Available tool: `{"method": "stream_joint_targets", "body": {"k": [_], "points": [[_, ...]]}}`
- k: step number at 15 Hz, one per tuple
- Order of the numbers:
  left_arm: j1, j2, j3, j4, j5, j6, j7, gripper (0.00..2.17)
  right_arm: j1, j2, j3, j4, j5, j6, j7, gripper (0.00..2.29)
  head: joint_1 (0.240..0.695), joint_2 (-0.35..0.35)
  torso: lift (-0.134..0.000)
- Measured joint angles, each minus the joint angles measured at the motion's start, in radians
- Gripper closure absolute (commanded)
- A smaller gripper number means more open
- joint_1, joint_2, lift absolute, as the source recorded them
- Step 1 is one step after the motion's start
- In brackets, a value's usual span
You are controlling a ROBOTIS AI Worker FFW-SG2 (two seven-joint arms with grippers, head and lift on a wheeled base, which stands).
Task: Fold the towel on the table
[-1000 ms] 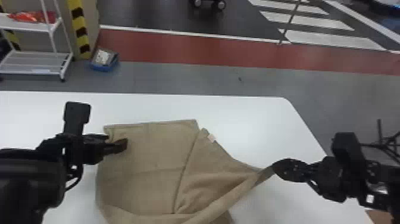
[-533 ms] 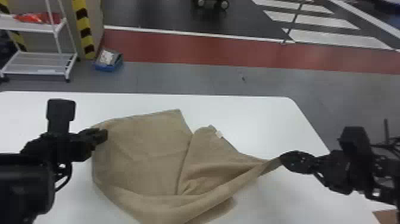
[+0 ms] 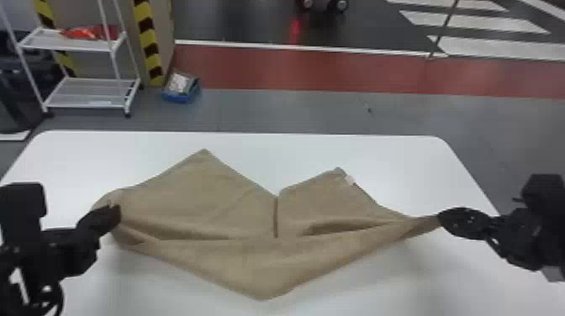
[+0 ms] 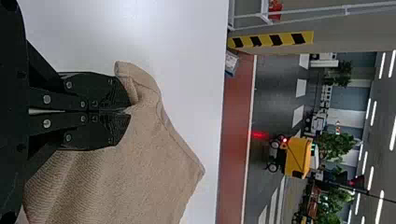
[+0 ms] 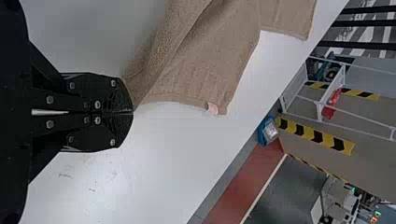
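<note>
In the head view my left gripper (image 3: 110,217) is at the brown towel's left end, and my right gripper (image 3: 440,219) at its stretched right corner. Between them the towel (image 3: 235,214) spans the table, its near edge sagging in a shallow V and two corners pointing to the far side. The left wrist view has the left gripper (image 4: 128,112) shut on a bunched bit of the towel (image 4: 107,172). Closed fingertips of the right gripper (image 5: 130,112) pinch a corner of the towel (image 5: 201,70) in the right wrist view; a small pale tag lies on its edge.
The white table (image 3: 336,151) carries the towel, with its far edge running behind it. Beyond, on the floor, stand a white shelf rack (image 3: 84,105) and a blue box (image 3: 180,90), beside a yellow-and-black striped post (image 3: 148,42).
The left gripper has moved left and nearer, from above the towel to holding its left end. The towel has been drawn wider and its far-left corner has shifted; the right gripper has moved slightly right.
</note>
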Motion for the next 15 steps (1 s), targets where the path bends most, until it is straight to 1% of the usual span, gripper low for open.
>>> {"method": "stream_joint_targets", "body": {"k": [2, 3, 4, 5, 6, 9, 11, 13, 14, 15], "points": [[0.095, 0.0, 0.004, -0.07, 0.039, -0.033, 0.028, 2.1, -0.003, 0.001, -0.006, 0.023, 0.022, -0.006, 0.0, 1.68, 0.695, -0.146, -0.119], [0.143, 0.0, 0.006, -0.105, 0.06, -0.056, 0.049, 2.0, -0.002, 0.004, -0.009, 0.035, 0.034, -0.007, 0.001, 1.68, 0.695, -0.16, -0.119], [0.183, 0.0, 0.006, -0.134, 0.074, -0.078, 0.072, 1.62, -0.001, 0.008, -0.012, 0.046, 0.045, -0.016, 0.002, 1.68, 0.695, -0.164, -0.119], [0.225, 0.0, 0.004, -0.165, 0.082, -0.11, 0.092, 0.54, 0.002, 0.012, -0.014, 0.06, 0.054, -0.035, 0.004, 1.68, 0.695, -0.167, -0.119], [0.26, 0.0, 0.003, -0.185, 0.085, -0.143, 0.096, 0.0, 0.005, 0.014, -0.016, 0.073, 0.058, -0.054, 0.008, 1.68, 0.695, -0.17, -0.119], [0.296, 0.0, 0.012, -0.199, 0.084, -0.176, 0.098, 0.03, 0.01, 0.017, -0.018, 0.092, 0.061, -0.088, 0.017, 1.68, 0.695, -0.168, -0.119], [0.301, 0.0, 0.035, -0.199, 0.082, -0.175, 0.095, 0.03, 0.014, 0.018, -0.018, 0.093, 0.061, -0.098, 0.019, 1.68, 0.695, -0.155, -0.119], [0.308, 0.0, 0.07, -0.197, 0.079, -0.17, 0.082, 0.03, 0.017, 0.019, -0.019, 0.092, 0.061, -0.107, 0.019, 1.68, 0.695, -0.126, -0.119], [0.315, 0.0, 0.087, -0.195, 0.062, -0.169, 0.053, 0.04, 0.018, 0.019, -0.02, 0.092, 0.061, -0.109, 0.018, 1.68, 0.695, -0.119, -0.119], [0.321, 0.0, 0.1, -0.193, 0.018, -0.17, -0.022, 0.04, 0.019, 0.019, -0.021, 0.091, 0.061, -0.111, 0.019, 1.68, 0.695, -0.117, -0.119]]}}
